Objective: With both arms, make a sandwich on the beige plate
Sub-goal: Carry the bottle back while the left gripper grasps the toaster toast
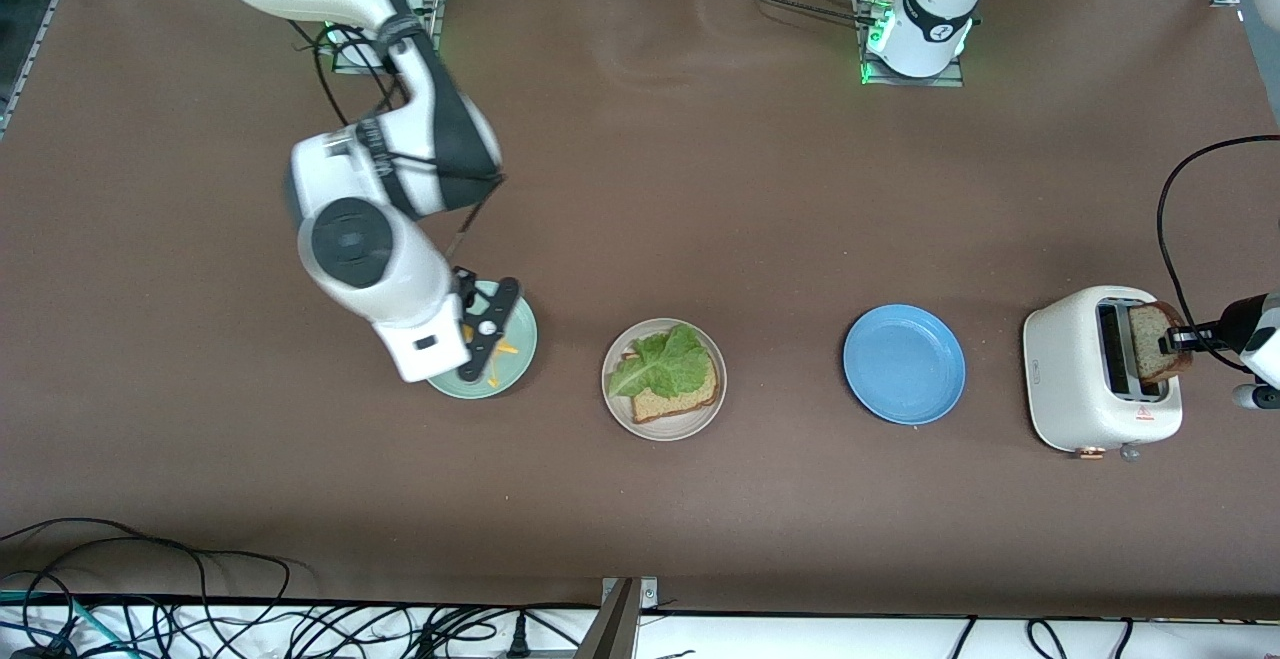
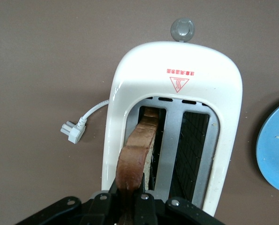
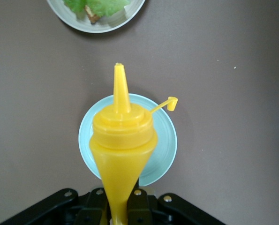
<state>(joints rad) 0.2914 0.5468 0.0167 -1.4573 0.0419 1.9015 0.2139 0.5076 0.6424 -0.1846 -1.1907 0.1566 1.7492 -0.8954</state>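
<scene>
- Front view: found the beige plate mid-table, carrying one bread slice with a lettuce leaf on top, so the sandwich lacked its upper slice.
- Saw the blue plate beside it toward the left arm's end, and the toaster nearer that end again.
- Spotted the left gripper over the toaster's outer edge, clamped on a second slice.
- Placed the right gripper over the mint-green plate toward the right arm's end, with only a sliver of something yellow showing under it.
- Left wrist view: saw the fingers closed on the brown crust of that second slice, its lower part down in one slot of the toaster and leaning along it.
- Noted the other slot empty and a loose white plug lying on the table beside the toaster.
- Right wrist view: saw the right gripper clamped on a yellow squeeze bottle, nozzle uncapped, cap hanging by its tether, above the mint-green plate; glimpsed the beige plate at the frame's edge.
- Judged the step in hand to be drawing the slice from the toaster.
- Would have lifted straight along the slot until the crust cleared the metal, since the lean invited snagging or tipping the toaster.
- Would then have carried it across above the blue plate, turned it flat, and lowered it square onto the lettuce without dragging the leaf.
</scene>
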